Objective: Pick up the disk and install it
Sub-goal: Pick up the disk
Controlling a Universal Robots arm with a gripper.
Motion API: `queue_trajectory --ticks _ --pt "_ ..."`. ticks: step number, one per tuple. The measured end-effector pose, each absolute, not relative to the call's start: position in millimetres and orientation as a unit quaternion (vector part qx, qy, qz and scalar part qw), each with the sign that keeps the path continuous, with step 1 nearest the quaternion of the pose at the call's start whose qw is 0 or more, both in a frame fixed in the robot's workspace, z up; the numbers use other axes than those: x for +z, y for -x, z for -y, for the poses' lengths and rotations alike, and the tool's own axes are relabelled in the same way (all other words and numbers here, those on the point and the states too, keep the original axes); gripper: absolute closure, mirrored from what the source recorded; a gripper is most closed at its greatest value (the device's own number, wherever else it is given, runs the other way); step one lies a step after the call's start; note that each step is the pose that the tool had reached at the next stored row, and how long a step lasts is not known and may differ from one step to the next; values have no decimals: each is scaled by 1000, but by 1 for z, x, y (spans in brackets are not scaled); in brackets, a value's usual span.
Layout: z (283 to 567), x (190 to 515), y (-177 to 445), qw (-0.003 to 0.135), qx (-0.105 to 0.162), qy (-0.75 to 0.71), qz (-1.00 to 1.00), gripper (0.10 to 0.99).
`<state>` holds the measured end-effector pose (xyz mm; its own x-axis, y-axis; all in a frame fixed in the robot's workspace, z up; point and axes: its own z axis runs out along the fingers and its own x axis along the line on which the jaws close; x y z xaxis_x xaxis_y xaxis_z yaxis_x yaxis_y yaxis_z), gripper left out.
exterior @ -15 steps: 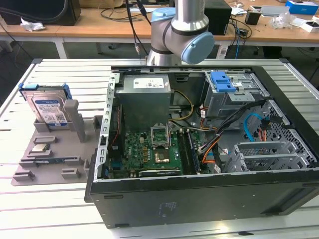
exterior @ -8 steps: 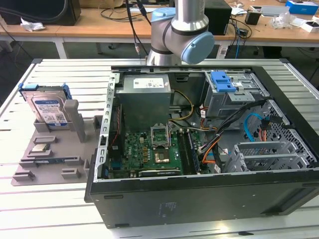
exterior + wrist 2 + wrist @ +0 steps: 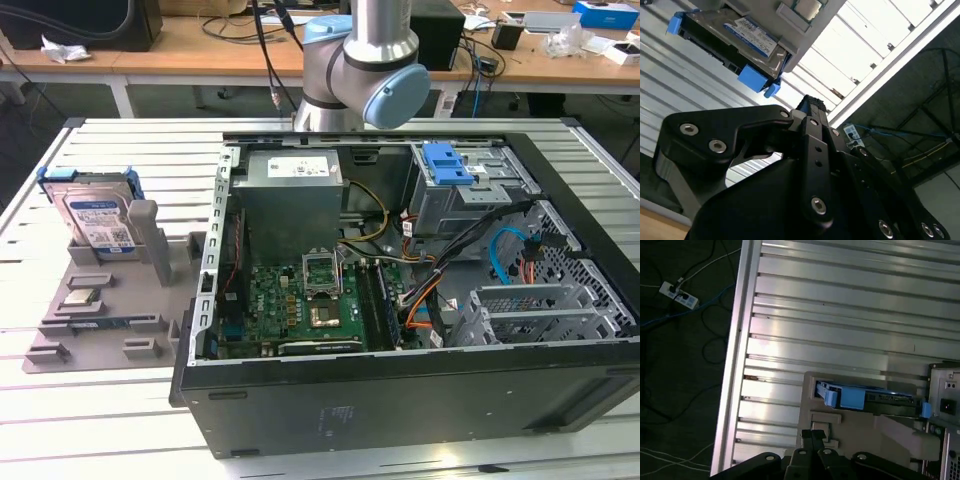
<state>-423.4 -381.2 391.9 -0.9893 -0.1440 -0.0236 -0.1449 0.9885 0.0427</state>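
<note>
The disk [image 3: 97, 215] stands on edge in a grey holder [image 3: 105, 325] at the exterior view's left, on the bench [image 3: 90, 430] beside the open case [image 3: 400, 410]. The arm [image 3: 365, 70] rises at that view's top centre. In the second wrist view the gripper [image 3: 811, 106] is pinched narrow, holding nothing, apart from the disk.

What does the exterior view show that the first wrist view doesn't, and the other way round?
Exterior view: the inside of the open computer case, its motherboard and the arm behind. First wrist view: dark floor with a power strip and cables. Both: the disk standing in its grey holder on the slatted table.
</note>
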Motion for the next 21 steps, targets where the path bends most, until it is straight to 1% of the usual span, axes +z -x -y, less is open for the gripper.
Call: queue_trajectory --ticks 9,21 --pt "381 392 423 8 23 182 -983 980" --pt "381 392 423 5 24 279 -960 980"
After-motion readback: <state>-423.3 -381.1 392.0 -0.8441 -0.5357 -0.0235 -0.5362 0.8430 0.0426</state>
